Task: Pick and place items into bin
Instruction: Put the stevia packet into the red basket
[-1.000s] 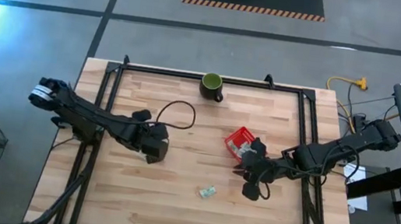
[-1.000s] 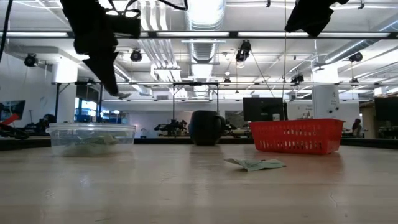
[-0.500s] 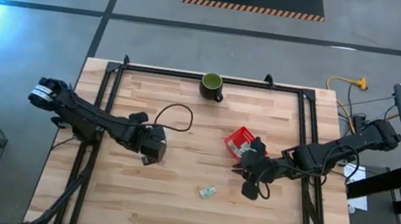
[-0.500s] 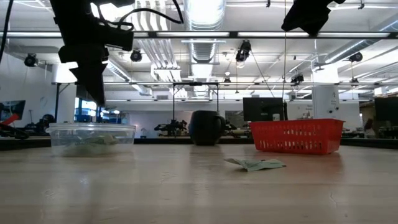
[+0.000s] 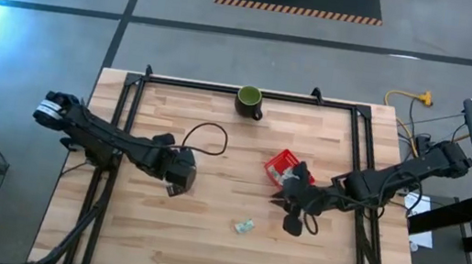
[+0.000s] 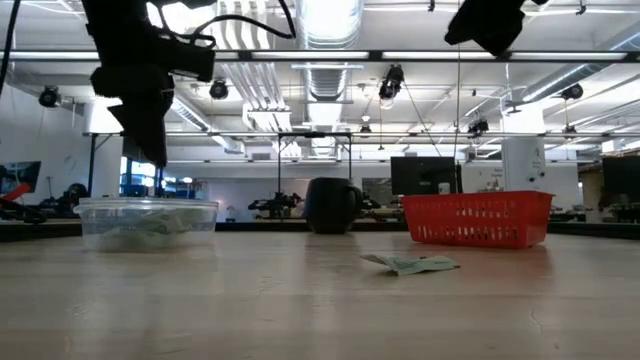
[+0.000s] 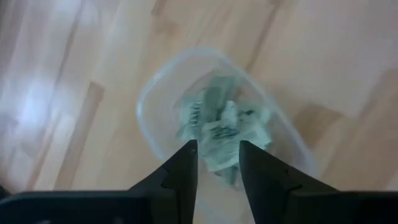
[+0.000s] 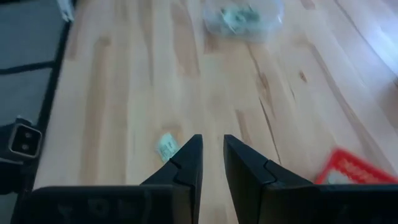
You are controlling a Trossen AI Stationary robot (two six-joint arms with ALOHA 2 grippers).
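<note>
A clear plastic tub (image 6: 147, 222) stands on the table's left part with several crumpled pale green banknotes (image 7: 224, 127) in it. My left gripper (image 7: 217, 163) hangs open straight above it (image 6: 140, 120), touching nothing, and hides the tub in the high view (image 5: 176, 177). One loose banknote (image 5: 245, 227) lies flat on the wood, also seen in the low view (image 6: 410, 264) and the right wrist view (image 8: 166, 147). My right gripper (image 8: 212, 158) is high above the table (image 5: 295, 219), right of that banknote, its fingers a narrow gap apart and empty.
A red mesh basket (image 5: 284, 167) sits on the table just beyond my right gripper, low and wide in the low view (image 6: 477, 218). A dark green mug (image 5: 249, 102) stands at the far edge. A black cable (image 5: 208, 133) loops over the wood near my left arm.
My left gripper has come down a little toward the table, and now stands square over the tub. The loose banknote, basket and mug have stayed put.
</note>
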